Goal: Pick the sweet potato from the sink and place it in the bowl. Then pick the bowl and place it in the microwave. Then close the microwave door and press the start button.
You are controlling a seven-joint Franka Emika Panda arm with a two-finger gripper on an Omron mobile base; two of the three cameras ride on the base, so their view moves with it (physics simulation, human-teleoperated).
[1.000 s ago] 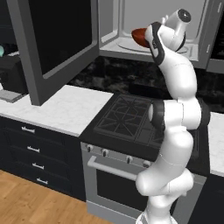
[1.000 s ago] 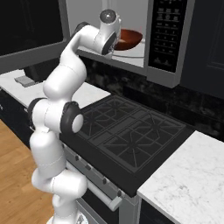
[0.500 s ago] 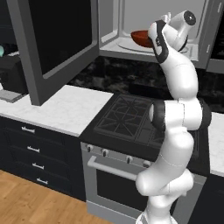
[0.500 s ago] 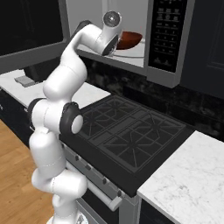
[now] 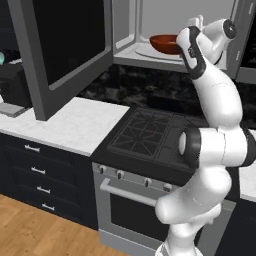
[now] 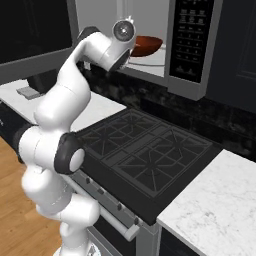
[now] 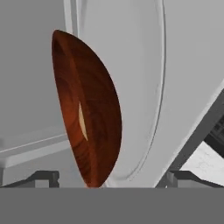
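Two dark finger tips (image 7: 43, 178) low in the hand view, far apart, nothing between: pincer (image 7: 107, 180) spread wide and holding nothing. Bowl (image 7: 87, 113) just ahead of the tips, apart from both, seen edge-on because of the rolled camera, resting on the round glass turntable (image 7: 140, 87). Thin pale tan sliver inside the bowl, likely the sweet potato (image 7: 82, 122), mostly hidden by the rim.

Seen from the left base view, hand raised at the mouth of the microwave (image 5: 150, 30), bowl (image 5: 164, 43) on the turntable right in front of it, partly covered by the white wrist. Pincer itself not made out there. From the right base view, same reddish-brown bowl (image 6: 147, 45) inside the light grey cavity, just behind the wrist, beside the dark control panel (image 6: 191, 40).

Microwave door (image 5: 65, 45) swung fully open to the left, black glass window facing the room, hanging over the white marble worktop (image 5: 70, 125).

Below the microwave, black stove (image 6: 145, 155) with grates, knobs and oven handle along its front. Dark drawers (image 5: 37, 175) under the worktop, wooden floor (image 5: 45, 230) beneath. Sink outside all three views.
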